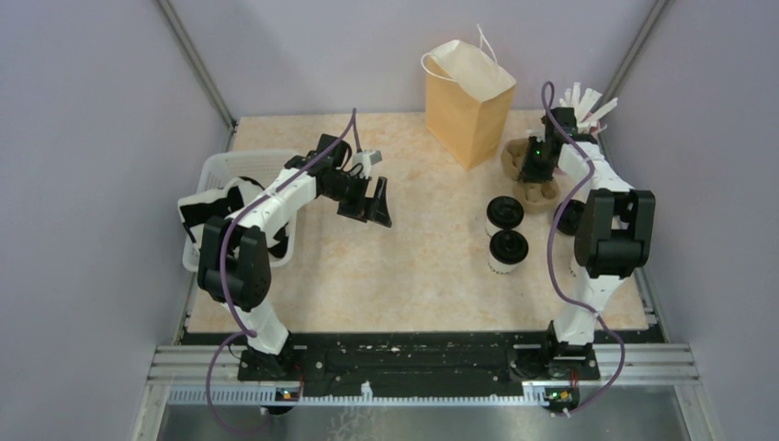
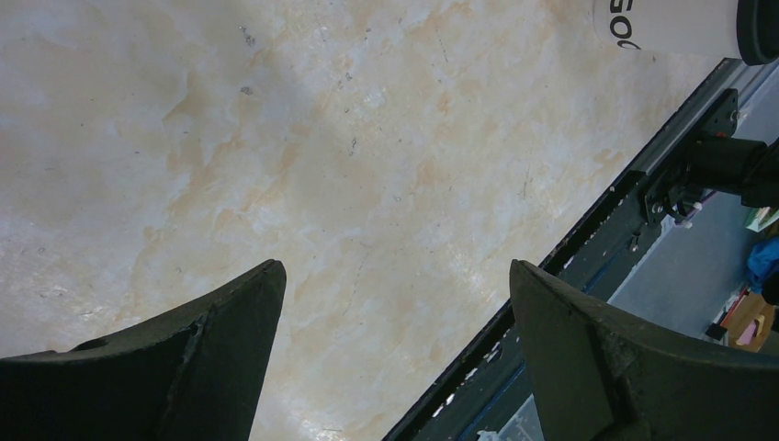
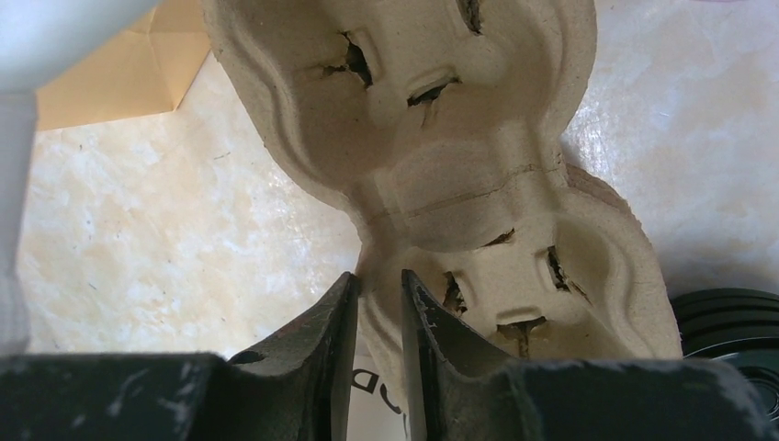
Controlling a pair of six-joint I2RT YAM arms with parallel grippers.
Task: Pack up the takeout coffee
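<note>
Two takeout coffee cups, white with black lids, stand right of centre, one [image 1: 504, 213] behind the other [image 1: 508, 246]. A brown pulp cup carrier [image 1: 536, 188] lies behind them, by the brown paper bag [image 1: 468, 101]. My right gripper [image 1: 537, 173] is partly open at the carrier's edge [image 3: 441, 138]. A white cup wall with print [image 3: 375, 404] shows below the fingers. My left gripper [image 1: 375, 197] is open and empty above the table's middle [image 2: 395, 266]. One lidded cup [image 2: 680, 23] shows at the top right of the left wrist view.
A white basket [image 1: 220, 175] stands at the left under the left arm. A pink cup with white wrapped straws [image 1: 588, 103] is at the back right. Another black lid [image 3: 726, 322] lies right of the carrier, also seen by the right arm [image 1: 570, 217]. The bag [image 3: 110, 83] is beyond the carrier.
</note>
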